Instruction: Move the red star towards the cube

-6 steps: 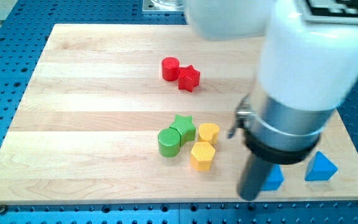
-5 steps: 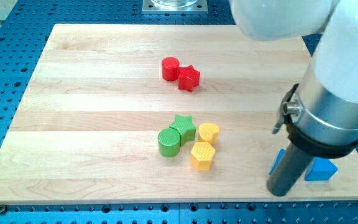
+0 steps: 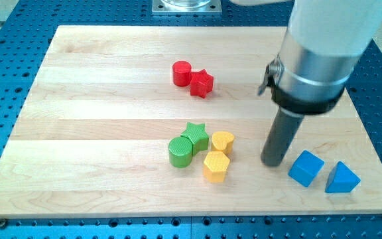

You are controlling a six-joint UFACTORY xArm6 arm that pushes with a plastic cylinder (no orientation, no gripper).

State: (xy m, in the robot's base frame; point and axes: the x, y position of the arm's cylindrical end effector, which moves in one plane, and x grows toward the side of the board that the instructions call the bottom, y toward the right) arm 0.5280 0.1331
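The red star (image 3: 202, 83) lies on the wooden board (image 3: 98, 133) above the middle, touching a red cylinder (image 3: 182, 73) on its upper left. The blue cube (image 3: 306, 168) sits at the lower right. My tip (image 3: 272, 162) is down on the board just left of the blue cube, and far below and right of the red star.
A blue triangular block (image 3: 342, 178) lies right of the cube. A green star (image 3: 195, 135), a green cylinder (image 3: 180, 152), a yellow heart (image 3: 223, 141) and a yellow hexagon (image 3: 216, 166) cluster left of my tip.
My tip swung right toward the blue blocks, then moved back up and left to the cube's left side. The blue cube has moved up and to the right; the other blocks appear unmoved.
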